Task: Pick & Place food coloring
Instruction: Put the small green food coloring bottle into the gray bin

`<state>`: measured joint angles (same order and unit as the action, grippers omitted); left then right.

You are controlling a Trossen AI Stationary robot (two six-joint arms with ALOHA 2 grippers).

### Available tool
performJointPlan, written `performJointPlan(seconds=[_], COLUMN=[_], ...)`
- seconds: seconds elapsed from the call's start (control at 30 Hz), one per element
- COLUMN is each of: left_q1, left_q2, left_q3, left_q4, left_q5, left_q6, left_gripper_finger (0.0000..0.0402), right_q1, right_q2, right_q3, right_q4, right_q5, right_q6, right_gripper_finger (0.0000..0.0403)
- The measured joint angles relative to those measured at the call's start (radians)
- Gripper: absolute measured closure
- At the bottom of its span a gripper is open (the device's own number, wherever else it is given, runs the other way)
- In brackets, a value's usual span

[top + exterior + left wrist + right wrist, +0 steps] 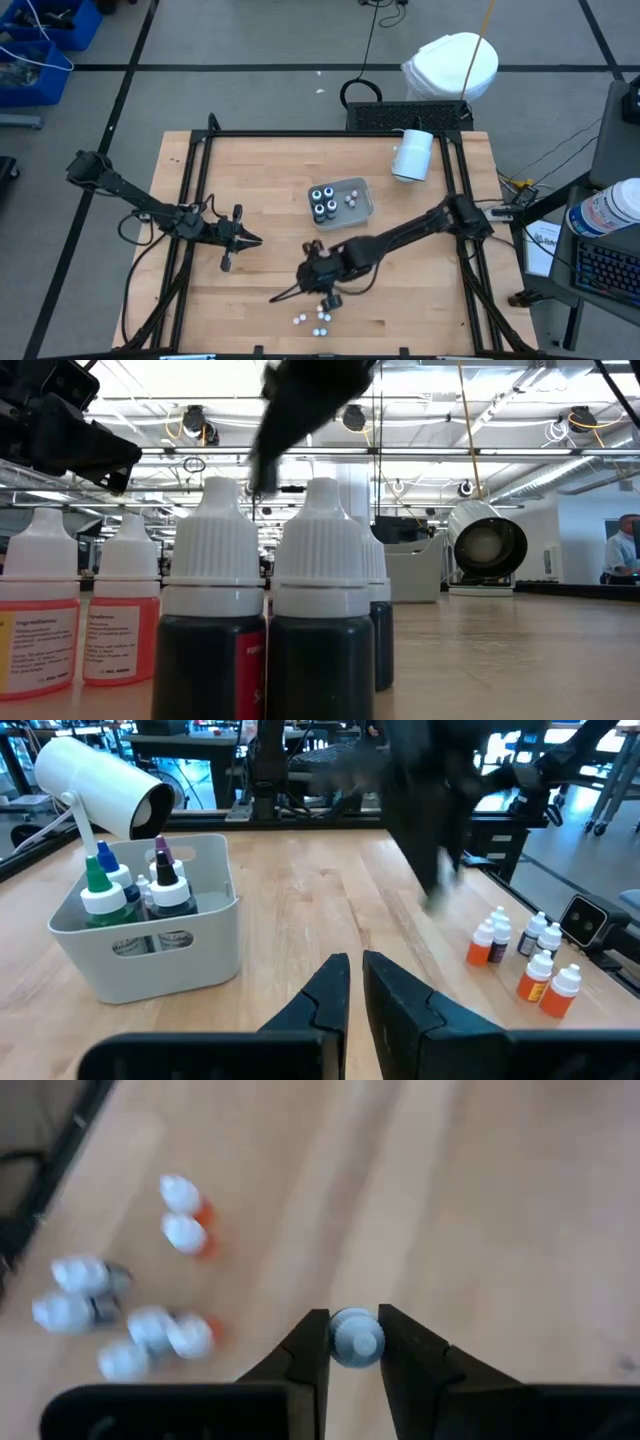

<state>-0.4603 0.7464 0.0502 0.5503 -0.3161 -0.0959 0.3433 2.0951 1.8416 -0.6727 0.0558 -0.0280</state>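
Several food coloring bottles (323, 200) stand in the grey tray (365, 210) at the table's middle. More white-capped bottles (318, 318) stand loose on the wood near the front edge; they fill the low view (215, 640). My right gripper (354, 1320) is above that loose group, shut on one bottle. My left gripper (355, 985) waits at the left of the table, shut, with nothing in it, pointing right, past the tray's front side. My right gripper pinches a food coloring bottle by its white cap (357, 1342) between the two fingers. The fingers slant down from the table's right and far side. The cap hides the bottle's body. The bottle is lifted clear of the table.
A large white cylinder (412, 155) lies on the table at the back right, behind the tray. Black rails (195, 190) run along the table's left, right and far sides. Bare wood lies between the tray and the loose bottles.
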Motion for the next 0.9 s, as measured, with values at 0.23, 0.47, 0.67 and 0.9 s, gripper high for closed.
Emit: performJointPlan(seconds=[0.23, 0.47, 0.67, 0.9], left_q1=[0.0, 0.0, 0.0, 0.0], left_q2=[0.0, 0.0, 0.0, 0.0], left_q3=[0.0, 0.0, 0.0, 0.0], left_q4=[0.0, 0.0, 0.0, 0.0], left_q5=[0.0, 0.0, -0.011, -0.03], left_q6=[0.0, 0.001, 0.008, 0.009], left_gripper_finger=[0.036, 0.036, 0.036, 0.036], right_q1=[-0.081, -0.248, -0.383, -0.425], right_q2=[-0.237, -0.578, -0.757, -0.714], right_q3=[-0.084, -0.45, -0.765, -0.942], right_q4=[-0.063, -0.001, 0.22, 0.355], right_q5=[0.132, 0.218, 0.233, 0.228], right_q6=[-0.062, 0.055, 0.15, 0.175], right_gripper_finger=[0.0346, 0.0347, 0.0347, 0.0347])
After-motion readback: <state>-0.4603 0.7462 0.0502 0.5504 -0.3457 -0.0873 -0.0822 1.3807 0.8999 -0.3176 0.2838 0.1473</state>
